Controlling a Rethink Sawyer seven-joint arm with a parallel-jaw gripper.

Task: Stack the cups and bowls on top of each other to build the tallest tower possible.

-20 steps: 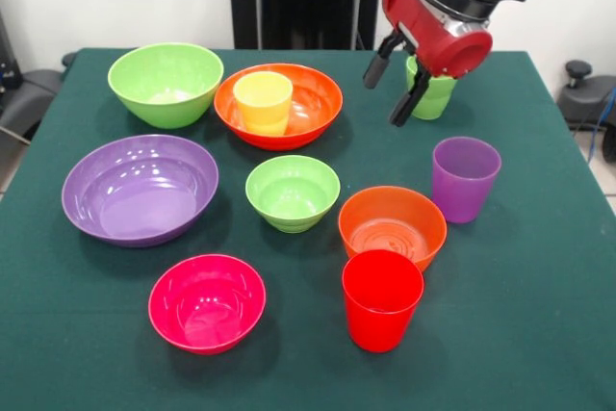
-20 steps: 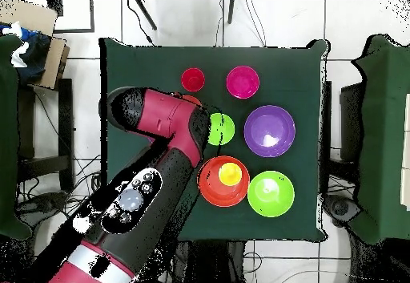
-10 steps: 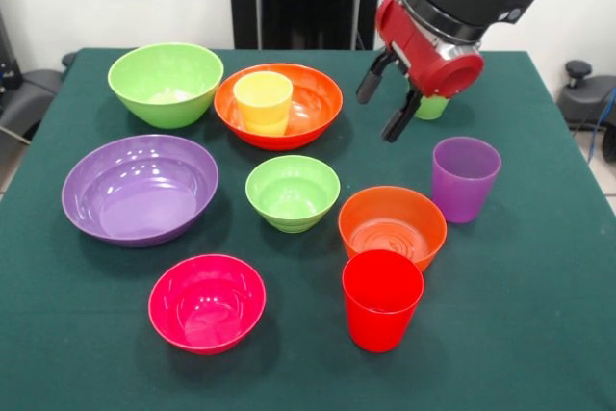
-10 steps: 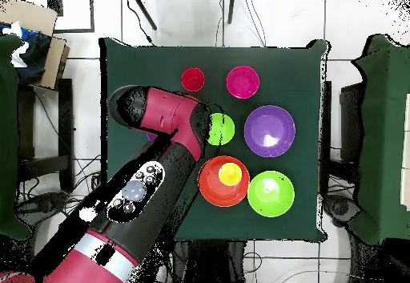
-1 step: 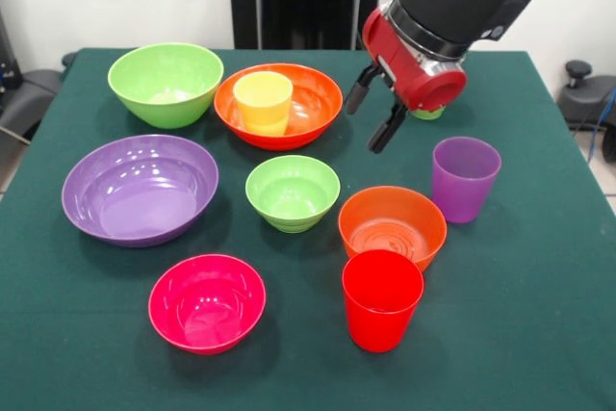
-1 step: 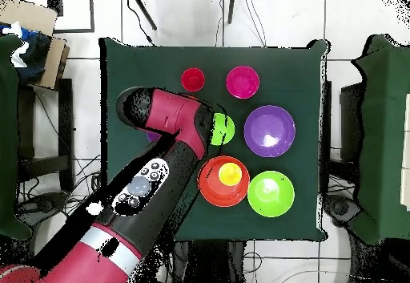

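Here the claw [image 5: 372,115] hangs empty with its jaws apart above the green desk [image 5: 539,334], between the large orange bowl [image 5: 313,103] and the purple cup [image 5: 465,178].

The yellow cup [image 5: 263,101] stands upright inside the large orange bowl; nothing else is stacked. The large lime green bowl [image 5: 166,82] sits beside that bowl, the large purple bowl [image 5: 140,189] nearer the front. The small lime green bowl [image 5: 292,192] sits at the middle, with the small orange bowl [image 5: 392,225] beside it and the red cup [image 5: 382,298] just in front, overlapping it in the front view. The magenta-pink bowl [image 5: 206,301] stands apart. The arm hides most of the light green cup [image 5: 427,113].
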